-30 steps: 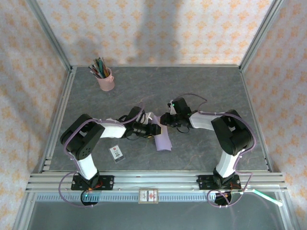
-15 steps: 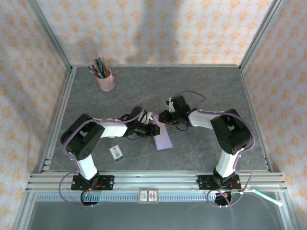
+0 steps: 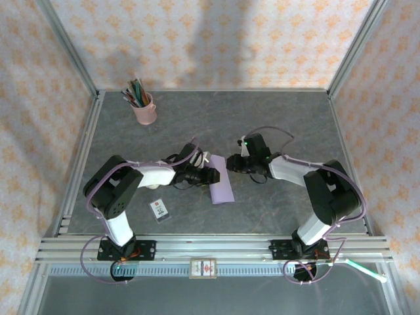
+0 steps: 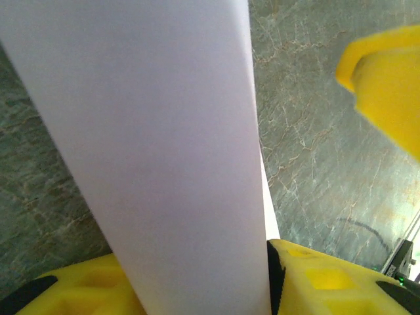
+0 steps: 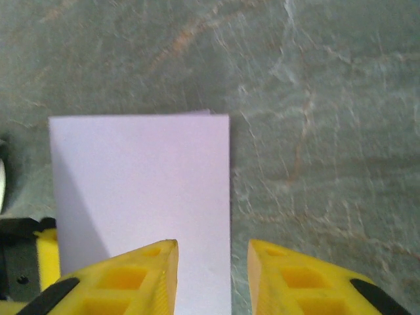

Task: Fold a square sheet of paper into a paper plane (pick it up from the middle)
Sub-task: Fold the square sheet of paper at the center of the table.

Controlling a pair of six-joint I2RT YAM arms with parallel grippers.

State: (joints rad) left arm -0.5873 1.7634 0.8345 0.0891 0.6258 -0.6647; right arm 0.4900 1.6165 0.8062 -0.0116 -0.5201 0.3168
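Note:
The square sheet of paper [image 3: 222, 180] is lavender and folded into a narrow rectangle, lying near the table's middle. The paper plane is out of view. My left gripper [image 3: 210, 174] reaches in from the left. In the left wrist view the sheet [image 4: 151, 151] runs between its yellow fingers [image 4: 328, 279], touching the right pad and hiding the gap. My right gripper [image 3: 231, 164] is at the sheet's upper right. It is open [image 5: 213, 262] just above the sheet's right edge [image 5: 141, 187], one finger over paper and one over bare table.
A pink cup of pens [image 3: 144, 109] stands at the back left. A small white printed card [image 3: 159, 209] lies near the front left. The right gripper's yellow finger [image 4: 387, 79] shows close by in the left wrist view. Metal frame rails edge the table.
The sheet went from a curled, raised shape to lying flat. My right gripper drew back to the right and opened a little. The left gripper stayed beside the sheet.

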